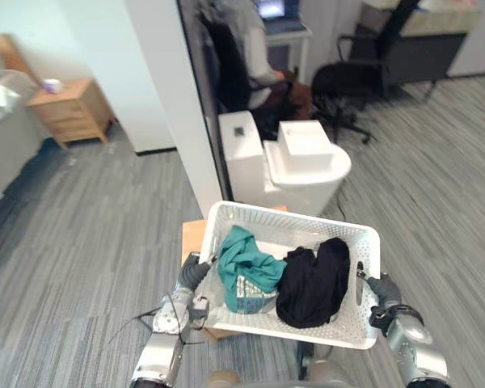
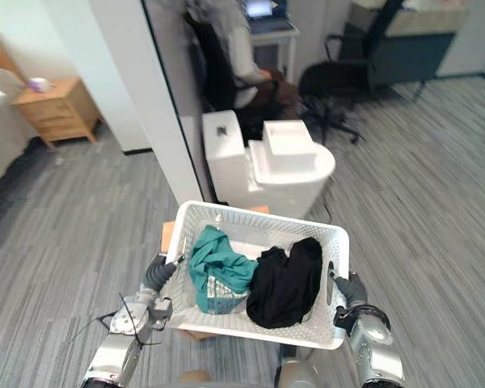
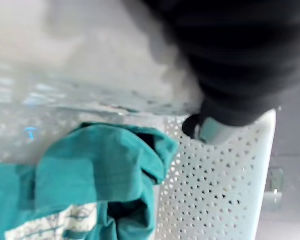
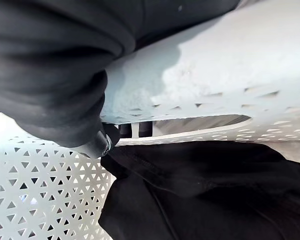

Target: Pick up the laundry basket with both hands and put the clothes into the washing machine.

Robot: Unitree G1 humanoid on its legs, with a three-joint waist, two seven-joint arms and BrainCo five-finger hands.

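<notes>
left hand (image 1: 192, 275): clamped on the left end wall of the laundry basket (image 1: 291, 217), a fingertip (image 3: 210, 131) hooked over the rim in its wrist view. laundry basket: white perforated plastic, held between the two hands, clear of the floor. judged light and fairly stiff, though the thin walls may flex, so it is best held at both end walls by rim or handle slot and kept level. teal garment (image 1: 246, 263): soft and crumpled, just inside the wall by the left hand. black garment (image 1: 315, 283): soft and heaped, touching the teal one, nearer the right hand. both are limp and likely to slide if the basket tips. right hand (image 1: 381, 288): closed on the right end wall, a fingertip (image 4: 101, 144) tucked at the handle slot. toilet (image 1: 307, 170): white, beyond the basket's far rim, ahead of both hands.
</notes>
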